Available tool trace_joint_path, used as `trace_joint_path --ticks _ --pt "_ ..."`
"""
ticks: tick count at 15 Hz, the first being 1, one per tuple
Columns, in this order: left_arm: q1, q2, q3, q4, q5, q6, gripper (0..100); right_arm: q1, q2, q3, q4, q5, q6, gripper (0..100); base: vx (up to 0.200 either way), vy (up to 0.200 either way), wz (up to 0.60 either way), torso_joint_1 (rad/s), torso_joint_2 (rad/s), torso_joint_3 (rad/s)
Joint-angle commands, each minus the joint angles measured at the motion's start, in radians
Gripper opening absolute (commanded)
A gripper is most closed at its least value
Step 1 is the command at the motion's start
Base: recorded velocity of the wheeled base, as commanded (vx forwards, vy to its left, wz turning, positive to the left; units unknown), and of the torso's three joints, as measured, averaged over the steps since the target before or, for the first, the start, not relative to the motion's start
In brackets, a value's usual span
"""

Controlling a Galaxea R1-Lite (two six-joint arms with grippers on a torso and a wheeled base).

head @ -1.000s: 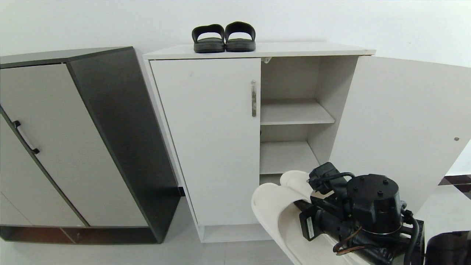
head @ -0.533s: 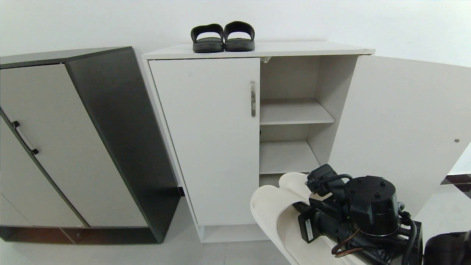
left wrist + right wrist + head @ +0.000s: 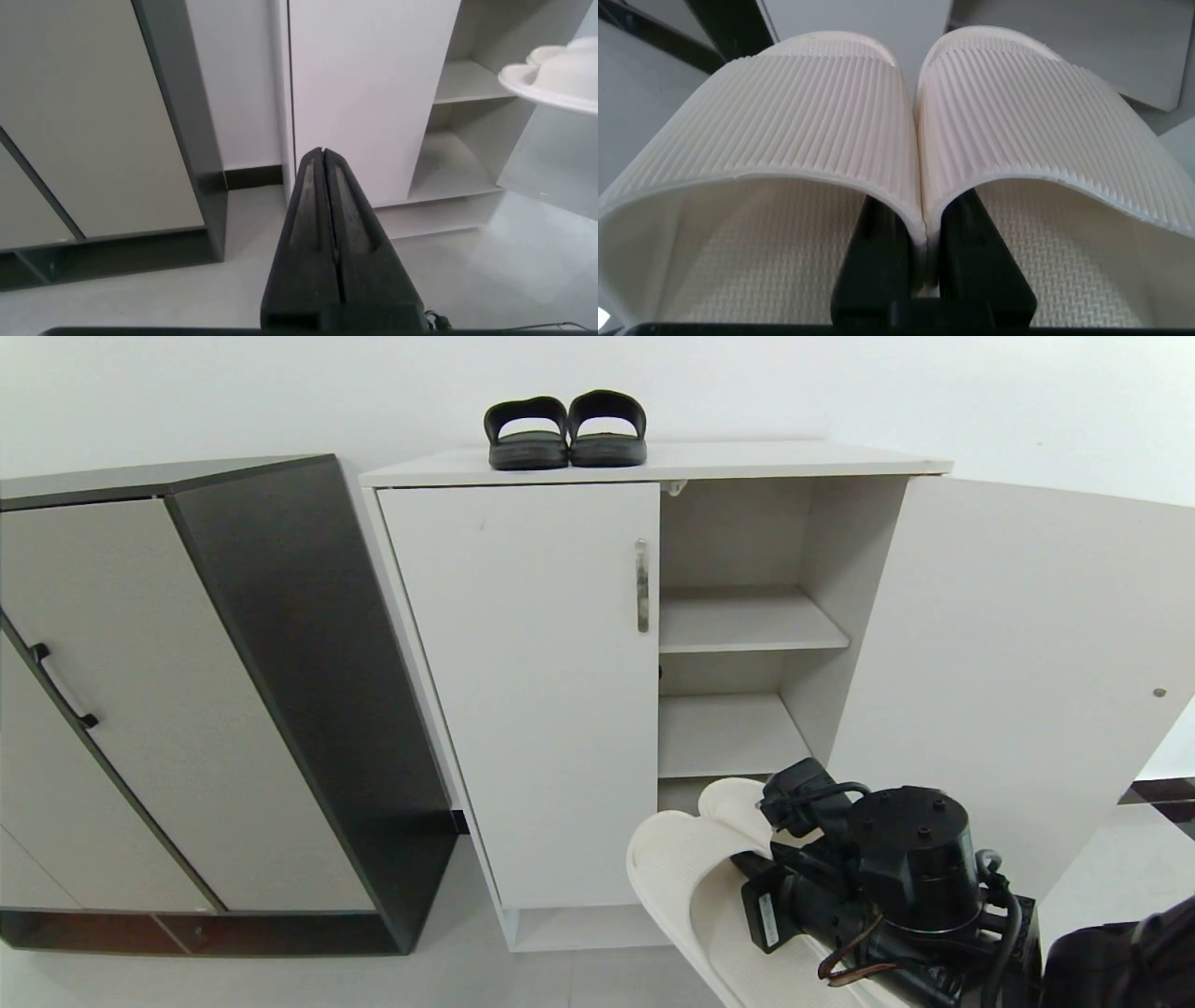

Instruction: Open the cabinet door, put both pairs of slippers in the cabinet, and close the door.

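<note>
Before the open white cabinet (image 3: 523, 691), we logged right pincer (image 3: 922, 222) gripping white ribbed slippers (image 3: 813, 121), left pincer (image 3: 324, 166) closed, empty.

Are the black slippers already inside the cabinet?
No, the black slippers rest on top of the cabinet, above its closed left door.

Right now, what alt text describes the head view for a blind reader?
The right gripper holds a pair of white ribbed slippers before the white wooden cabinet, whose right door stands open; a pair of black rubber slippers rests on top.
</note>
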Motion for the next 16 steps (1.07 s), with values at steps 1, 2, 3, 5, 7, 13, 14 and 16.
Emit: trace_joint_path --ticks 1,2,3,5,7,13,14,16 --pt "0.0 0.003 0.0 0.0 0.0 0.0 0 0.007 0.028 0.002 -0.029 -0.001 0.0 0 0.0 0.0 0.0 0.0 0.0 0.0" --pt "0.0 0.003 0.0 0.0 0.0 0.002 0 0.01 0.034 0.002 -0.04 -0.001 0.0 0 0.0 -0.2 0.0 0.007 0.0 0.002" --pt "0.0 0.003 0.0 0.0 0.0 0.002 0 0.01 0.038 0.002 -0.04 -0.001 0.0 0 0.0 -0.2 0.0 0.002 0.0 -0.002" --pt "0.0 0.003 0.0 0.0 0.0 0.002 0 0.013 0.045 0.001 -0.04 -0.007 0.0 0 0.0 -0.2 0.0 0.005 0.0 0.0" --pt "0.0 0.003 0.0 0.0 0.0 0.002 0 0.033 0.071 -0.01 -0.042 -0.049 0.001 0 0.0 -0.2 0.0 0.01 0.0 0.005" --pt "0.0 0.003 0.0 0.0 0.0 0.002 0 0.047 0.295 -0.206 -0.074 -0.296 0.13 0 0.0 -0.1 0.0 0.003 0.0 0.0" --pt "0.0 0.003 0.0 0.0 0.0 0.002 0 0.028 0.336 -0.234 -0.074 -0.342 0.13 0 0.0 0.0 0.0 0.0 0.0 0.0" --pt "0.0 0.003 0.0 0.0 0.0 0.002 0 0.01 0.396 -0.283 -0.075 -0.385 0.132 0 0.0 0.0 0.0 0.0 0.0 0.0"
